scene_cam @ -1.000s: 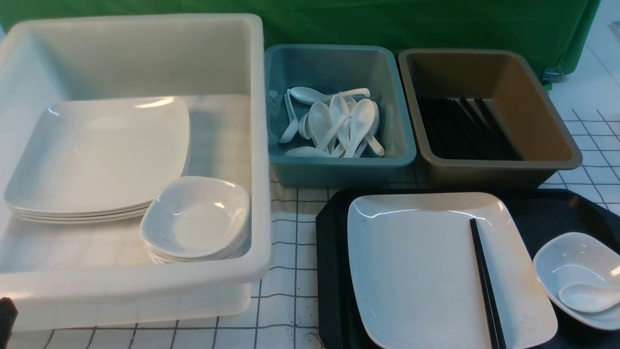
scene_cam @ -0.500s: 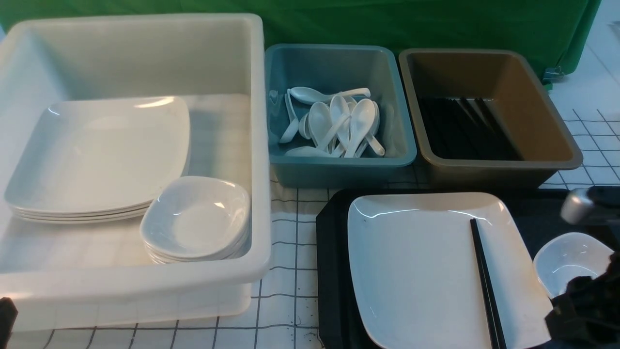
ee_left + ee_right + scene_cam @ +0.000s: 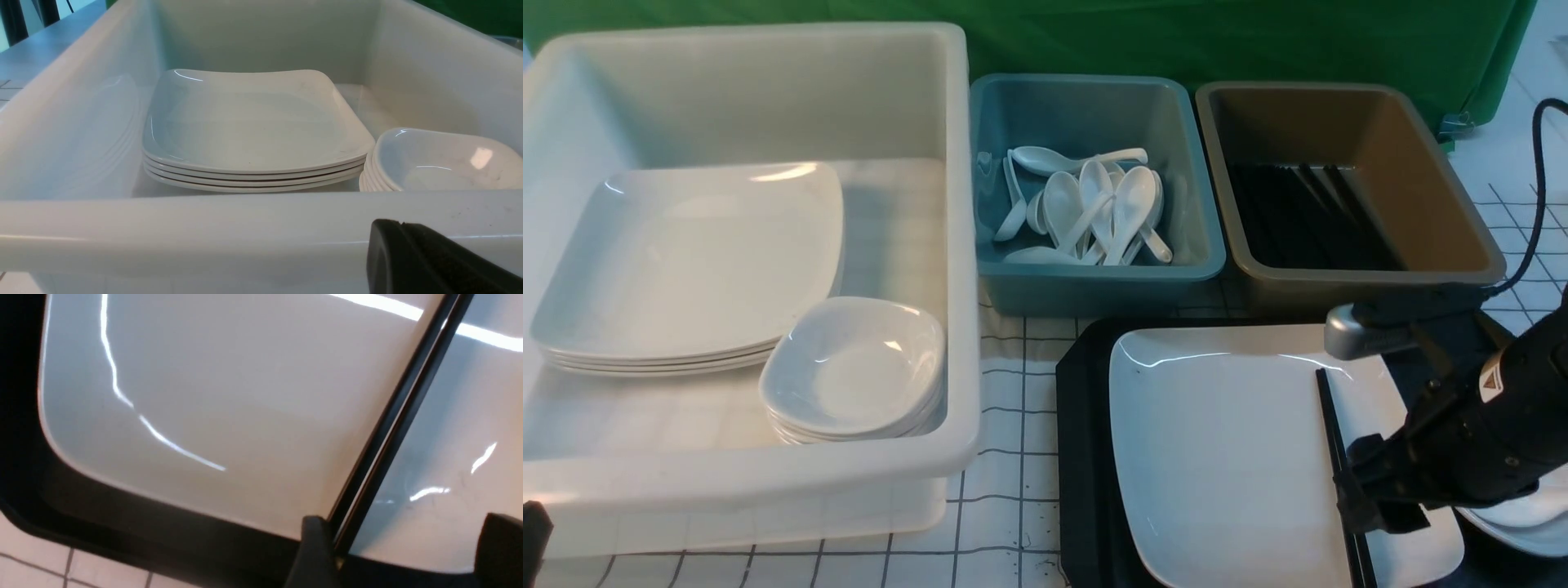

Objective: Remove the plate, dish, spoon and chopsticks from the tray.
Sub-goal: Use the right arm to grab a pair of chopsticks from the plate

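Presently, right gripper (image 3: 408, 543) stands spread astride the near end of the chopsticks (image 3: 1327, 408); these lie on the plate (image 3: 1225, 441), on the tray (image 3: 1078, 457), long axis near-to-far; arm's warning sticker (image 3: 1491, 377) illegible; left gripper (image 3: 429, 261) pressed closed.

The right arm (image 3: 1503, 408) enters the front view from 3 o'clock and slopes down toward 8 o'clock, its black wrist pitched low and forward. A black cable (image 3: 1538, 180) arcs up from it toward 1 o'clock, and a silver-capped bar (image 3: 1347, 336) juts from its 10 o'clock side. The right gripper (image 3: 1372, 506) points down toward 8 o'clock; its wrist view shows its two dark fingers (image 3: 312, 555) standing wide apart. The left gripper (image 3: 533, 529) is only a dark sliver at the 8 o'clock corner, held low. It is closed, and its wrist view shows two black textured fingers pressed together.
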